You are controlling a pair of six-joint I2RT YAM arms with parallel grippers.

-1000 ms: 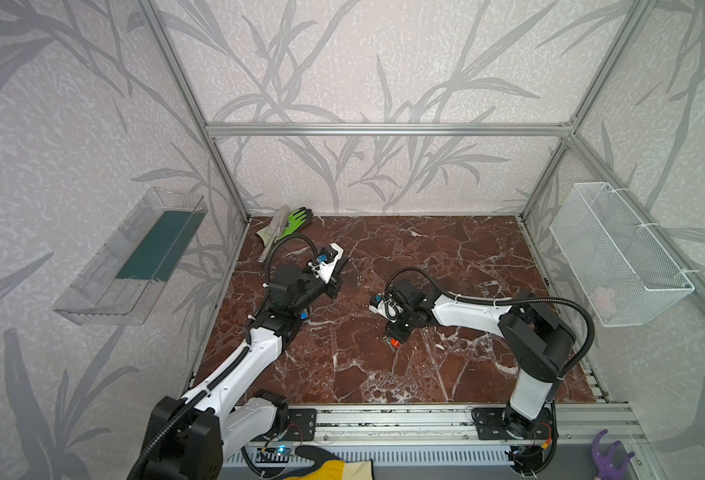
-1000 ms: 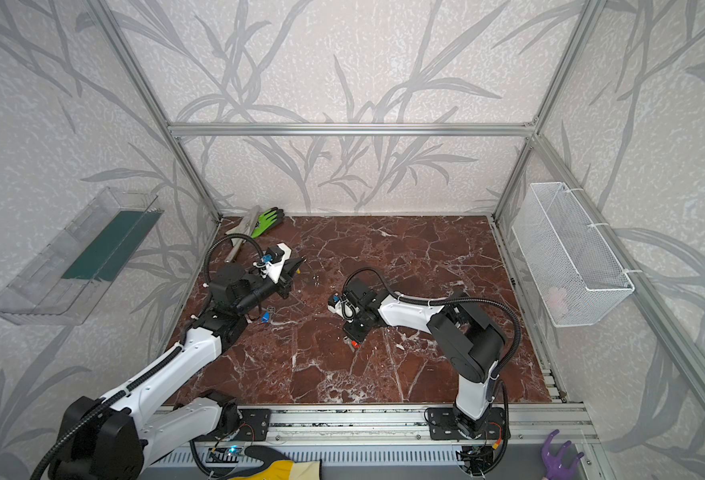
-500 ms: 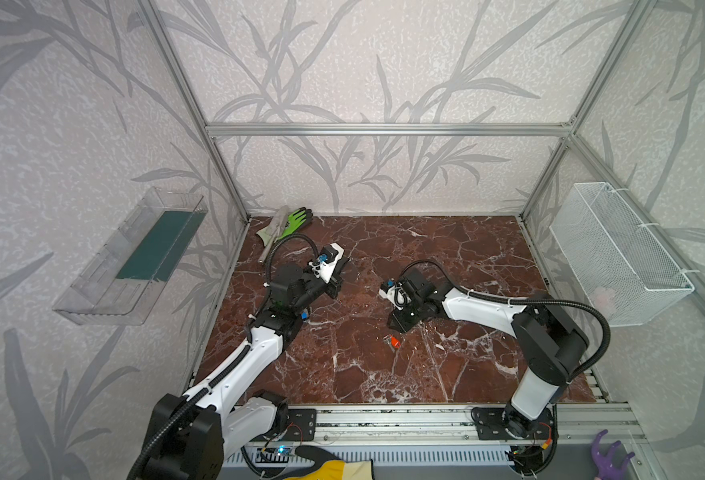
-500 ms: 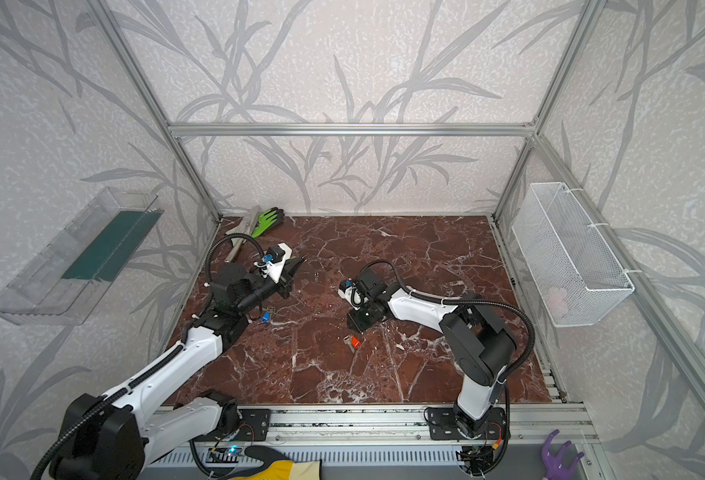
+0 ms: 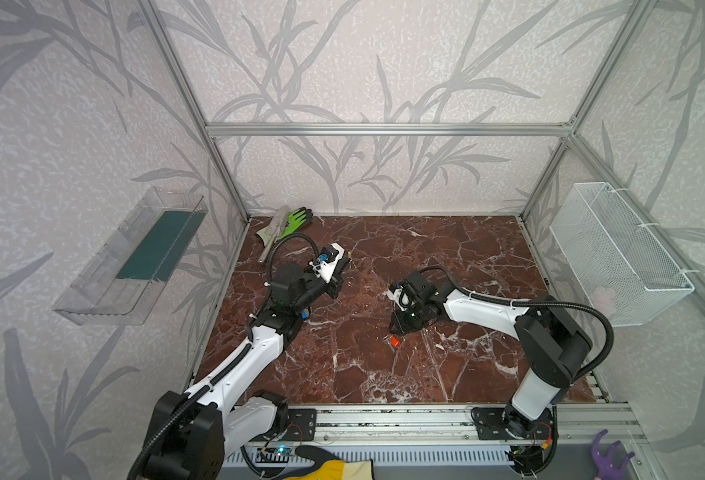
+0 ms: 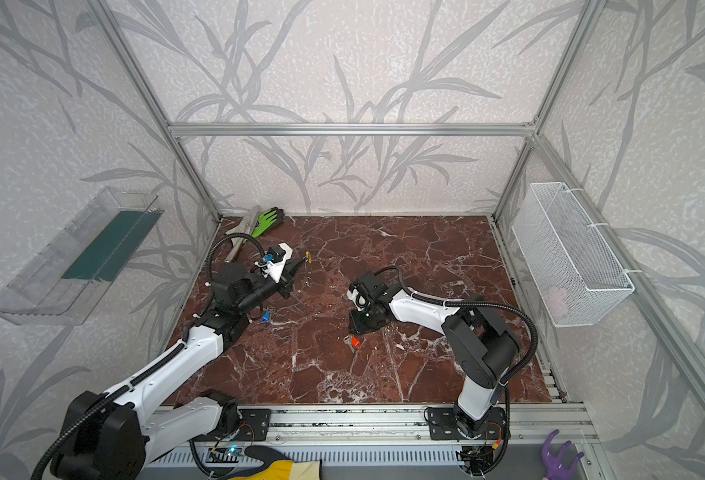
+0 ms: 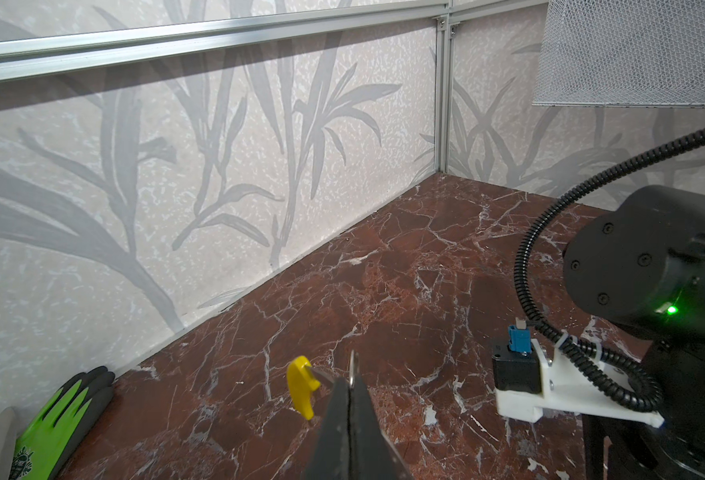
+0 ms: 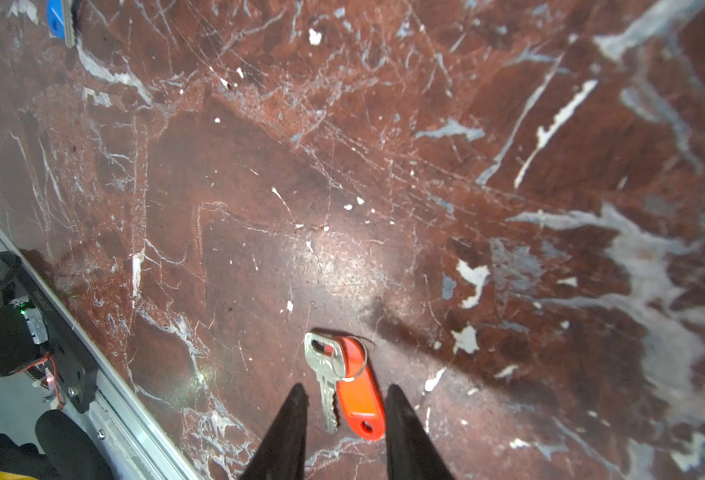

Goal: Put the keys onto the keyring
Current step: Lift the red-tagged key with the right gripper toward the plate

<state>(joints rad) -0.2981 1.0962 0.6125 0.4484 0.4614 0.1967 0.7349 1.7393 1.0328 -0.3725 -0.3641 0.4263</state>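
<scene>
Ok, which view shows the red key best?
The right wrist view: the red key lies flat on the tabletop, close and sharp, its silver blade and red tag distinct. In both top views it is only a small red speck. The left wrist view does not show it.

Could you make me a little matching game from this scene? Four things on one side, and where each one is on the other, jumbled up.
Things:
1. red key
2. blue key
3. keyring
4. green glove

Places:
A. back left corner of the table
B. pinched in the shut left gripper
C. on the table, right by the open right gripper
D. on the table beside the left arm

Pairs: 1-C, 2-D, 3-B, 4-A
</scene>
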